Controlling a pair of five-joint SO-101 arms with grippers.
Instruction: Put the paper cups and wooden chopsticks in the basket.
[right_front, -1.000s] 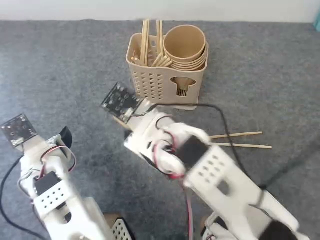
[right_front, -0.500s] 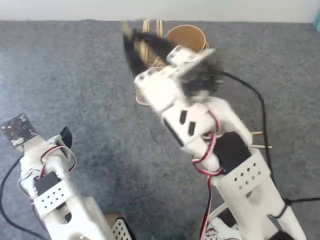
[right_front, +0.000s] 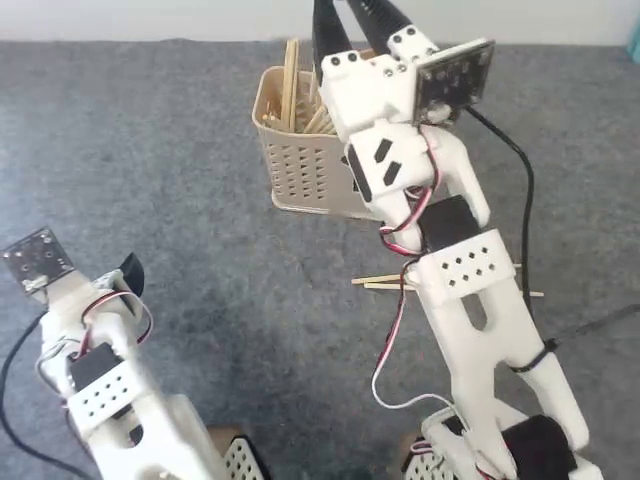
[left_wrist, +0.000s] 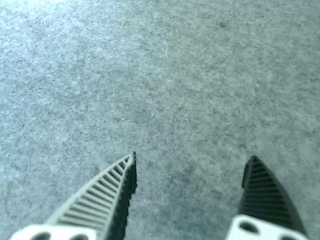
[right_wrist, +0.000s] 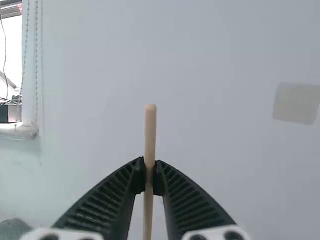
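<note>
My right gripper (right_wrist: 149, 162) is shut on a wooden chopstick (right_wrist: 150, 131) that stands upright between its fingers, with a pale wall behind it. From above, that right gripper (right_front: 345, 8) is raised at the picture's top edge, over the beige basket (right_front: 298, 160). Several chopsticks (right_front: 291, 82) stand in the basket's left part, and the arm covers its right half. Two loose chopsticks (right_front: 383, 283) lie on the carpet in front of the basket, partly under the arm. My left gripper (left_wrist: 191, 159) is open above bare carpet, at the lower left (right_front: 128, 272).
Grey carpet (right_front: 180, 150) covers the whole table. A black cable (right_front: 525, 210) runs down beside the right arm. The white wall borders the carpet at the far edge.
The right arm swung up from the carpet in front of the basket to high over it, carrying a chopstick. The left arm stayed still.
</note>
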